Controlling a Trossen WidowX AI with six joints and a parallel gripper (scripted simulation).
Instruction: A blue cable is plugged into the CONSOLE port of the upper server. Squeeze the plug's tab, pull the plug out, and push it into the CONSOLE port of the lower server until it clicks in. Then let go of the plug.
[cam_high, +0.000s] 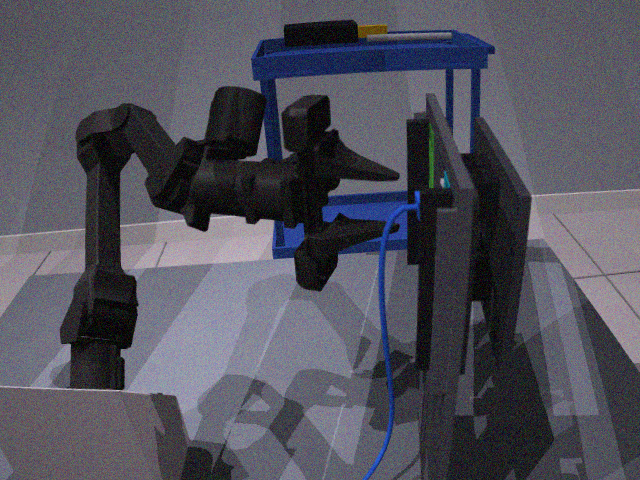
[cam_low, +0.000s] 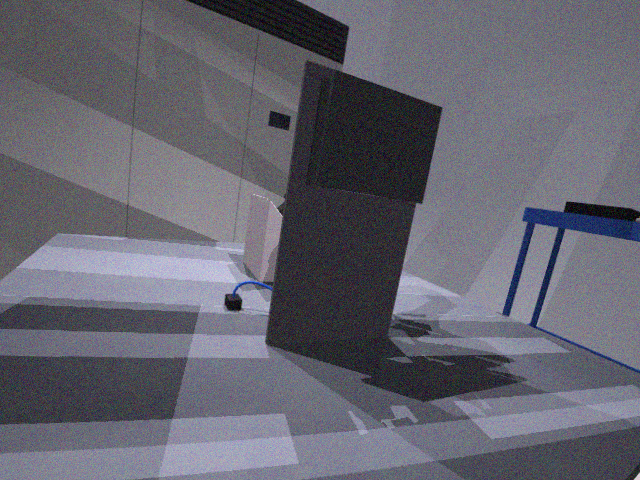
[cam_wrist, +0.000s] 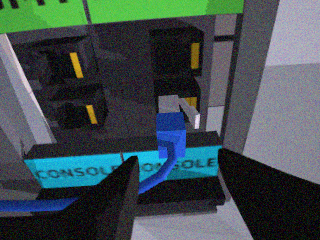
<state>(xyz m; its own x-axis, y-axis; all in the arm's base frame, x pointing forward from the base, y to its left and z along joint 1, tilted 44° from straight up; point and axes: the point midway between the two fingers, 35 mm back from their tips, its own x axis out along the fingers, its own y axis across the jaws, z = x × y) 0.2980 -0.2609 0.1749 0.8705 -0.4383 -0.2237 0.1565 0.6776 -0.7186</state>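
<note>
Blue plug (cam_high: 417, 205) (cam_wrist: 171, 131): on the rack (cam_high: 454, 310) (cam_low: 346, 268) (cam_wrist: 254, 75), in the lower port of the wrist view's right-hand column, just above the cyan label (cam_wrist: 75, 172).
Plug's direction: nose into the rack's face, long axis running roughly level out from it in the top view.
Tab (cam_wrist: 190, 112): pale, slanting out to the right of the plug in the wrist view.
Cable (cam_high: 385, 310) (cam_low: 253, 282) (cam_wrist: 45, 205): leaves the plug's rear, bends, and hangs down in front of the rack; in the wrist view it passes behind the left-hand finger.
Rack's edges: the side upright is near the plug on the wrist view's right; bare face separates the two port columns on its left.
Tool (cam_high: 398, 201) (cam_wrist: 178, 158): about half open, holding nothing, its tips just short of the rack's face.
Plug from tool: ahead of the gap between the fingers, ungripped.
</note>
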